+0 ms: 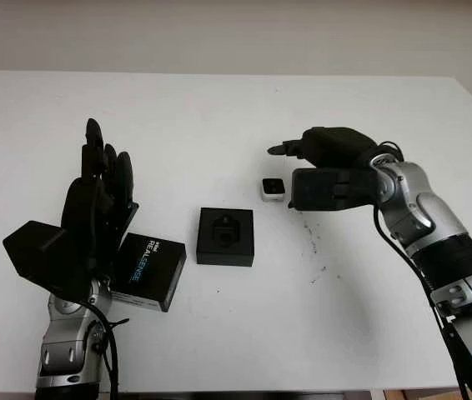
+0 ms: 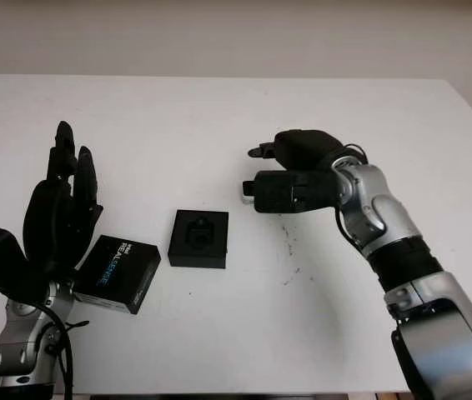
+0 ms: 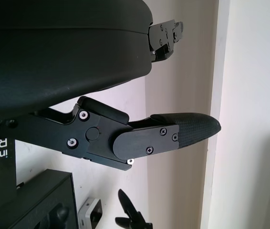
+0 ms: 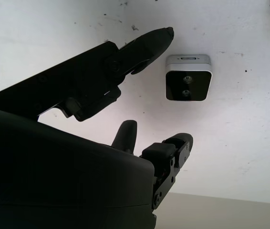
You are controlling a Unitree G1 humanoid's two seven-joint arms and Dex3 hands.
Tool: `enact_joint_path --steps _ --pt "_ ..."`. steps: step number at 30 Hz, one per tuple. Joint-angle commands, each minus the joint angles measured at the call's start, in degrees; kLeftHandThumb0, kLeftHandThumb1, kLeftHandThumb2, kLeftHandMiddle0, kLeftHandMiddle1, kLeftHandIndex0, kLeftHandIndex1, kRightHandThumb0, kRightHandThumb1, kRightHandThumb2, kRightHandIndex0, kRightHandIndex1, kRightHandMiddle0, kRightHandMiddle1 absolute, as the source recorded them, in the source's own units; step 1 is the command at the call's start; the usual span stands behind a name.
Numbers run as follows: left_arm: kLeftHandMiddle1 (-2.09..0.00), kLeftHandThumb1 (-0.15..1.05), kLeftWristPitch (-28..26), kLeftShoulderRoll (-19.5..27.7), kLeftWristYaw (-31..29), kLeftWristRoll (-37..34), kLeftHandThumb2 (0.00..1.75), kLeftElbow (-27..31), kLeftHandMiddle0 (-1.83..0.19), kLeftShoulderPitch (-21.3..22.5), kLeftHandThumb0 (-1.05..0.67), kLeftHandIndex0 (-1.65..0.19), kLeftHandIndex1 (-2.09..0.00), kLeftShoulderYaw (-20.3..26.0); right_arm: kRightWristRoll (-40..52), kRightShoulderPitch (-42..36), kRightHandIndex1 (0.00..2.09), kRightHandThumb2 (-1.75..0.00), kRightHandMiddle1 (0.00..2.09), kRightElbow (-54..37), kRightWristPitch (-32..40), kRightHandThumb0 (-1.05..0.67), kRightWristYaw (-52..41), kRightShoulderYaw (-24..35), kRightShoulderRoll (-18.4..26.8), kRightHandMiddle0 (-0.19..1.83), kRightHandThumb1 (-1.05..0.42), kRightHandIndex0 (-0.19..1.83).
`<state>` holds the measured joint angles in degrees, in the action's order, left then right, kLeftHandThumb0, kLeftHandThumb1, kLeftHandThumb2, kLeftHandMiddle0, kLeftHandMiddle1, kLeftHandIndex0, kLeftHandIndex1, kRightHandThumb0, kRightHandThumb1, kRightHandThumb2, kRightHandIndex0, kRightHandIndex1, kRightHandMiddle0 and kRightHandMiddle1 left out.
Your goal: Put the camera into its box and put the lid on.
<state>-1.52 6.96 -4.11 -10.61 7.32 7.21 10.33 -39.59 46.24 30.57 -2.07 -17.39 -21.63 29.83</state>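
Observation:
A small silver camera [image 1: 273,189] with a dark front lies on the white table [image 1: 236,117], just right of centre. My right hand [image 1: 303,171] hovers open right beside it on its right, the fingers reaching past it without holding it; the right wrist view shows the camera [image 4: 188,78] just beyond the fingertips [image 4: 163,34]. An open black box [image 1: 226,236] with a moulded insert sits at the centre. Its black lid [image 1: 148,272], printed with white lettering, lies to the left. My left hand [image 1: 102,179] is raised open above the lid's left end.
The table's far edge meets a pale wall at the back. Small dark specks mark the table surface [image 1: 311,242] right of the box.

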Motion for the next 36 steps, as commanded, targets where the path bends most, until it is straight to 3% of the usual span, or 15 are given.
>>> enact_joint_path --steps 1,3,5,10,15,16,18,22,31,36 --pt "0.00 1.05 0.37 0.45 -0.17 0.23 0.55 0.39 0.19 1.30 -0.75 0.19 0.00 0.00 0.35 1.58 1.65 -0.05 0.09 1.42 -0.46 -0.52 0.97 -0.03 -0.91 0.49 -0.77 -0.11" --pt "0.00 1.05 0.44 0.46 -0.34 0.14 0.56 0.37 0.19 1.37 -0.74 0.19 0.00 -0.04 0.64 1.36 1.45 -0.05 0.09 2.55 -0.70 -0.52 2.63 0.26 -1.68 0.51 -0.77 -0.08" --pt "0.00 1.05 0.82 0.44 -0.50 0.09 0.57 0.08 0.19 1.50 -0.74 0.19 0.00 -0.03 0.78 1.05 1.46 -0.05 0.10 3.08 -0.82 -0.53 4.26 0.48 -2.24 0.53 -0.76 -0.07" --pt "0.00 1.05 0.54 0.50 -0.65 0.37 0.58 0.23 0.19 1.43 -0.74 0.19 0.00 -0.23 0.19 0.51 1.14 -0.05 0.13 4.85 -2.36 -0.56 8.85 0.08 -2.76 0.58 -0.77 0.04" --pt "0.00 1.05 0.05 0.28 -0.27 0.58 0.59 0.65 0.19 1.31 -0.74 0.19 0.00 -0.32 0.32 0.36 0.98 -0.06 0.19 7.64 -5.68 -0.58 13.74 -0.04 -3.13 0.60 -0.78 0.11" --pt "0.00 1.05 0.08 0.28 -0.30 0.59 0.58 0.74 0.19 1.24 -0.74 0.19 0.00 -0.30 0.33 0.37 0.93 -0.06 0.25 8.17 -6.04 -0.58 14.35 -0.05 -3.22 0.57 -0.78 0.12" --pt "0.00 1.05 -0.08 0.42 -0.27 0.82 0.58 0.95 0.19 1.19 -0.74 0.19 0.00 -0.31 0.08 0.45 0.75 -0.05 0.59 9.40 -6.68 -0.58 15.73 -0.25 -3.39 0.40 -0.79 0.19" --pt "0.00 1.05 0.22 0.44 -0.33 0.86 0.58 0.92 0.19 1.21 -0.74 0.19 0.00 -0.18 -0.12 0.45 0.64 -0.05 0.77 10.81 -7.70 -0.58 17.37 -0.56 -3.44 0.32 -0.80 0.25" --pt "0.00 1.05 0.67 0.26 -0.40 0.71 0.59 0.53 0.19 1.51 -0.74 0.19 0.00 -0.17 -1.27 0.32 0.56 -0.06 0.78 11.51 -6.59 -0.58 16.89 -1.73 -3.14 0.30 -0.81 0.27" --pt "0.00 1.05 1.06 0.03 -0.37 0.56 0.58 0.28 0.19 1.47 -0.74 0.19 0.00 -0.11 -1.47 0.04 0.40 -0.05 0.59 11.36 -6.02 -0.57 15.94 -2.32 -3.07 0.35 -0.81 0.33"
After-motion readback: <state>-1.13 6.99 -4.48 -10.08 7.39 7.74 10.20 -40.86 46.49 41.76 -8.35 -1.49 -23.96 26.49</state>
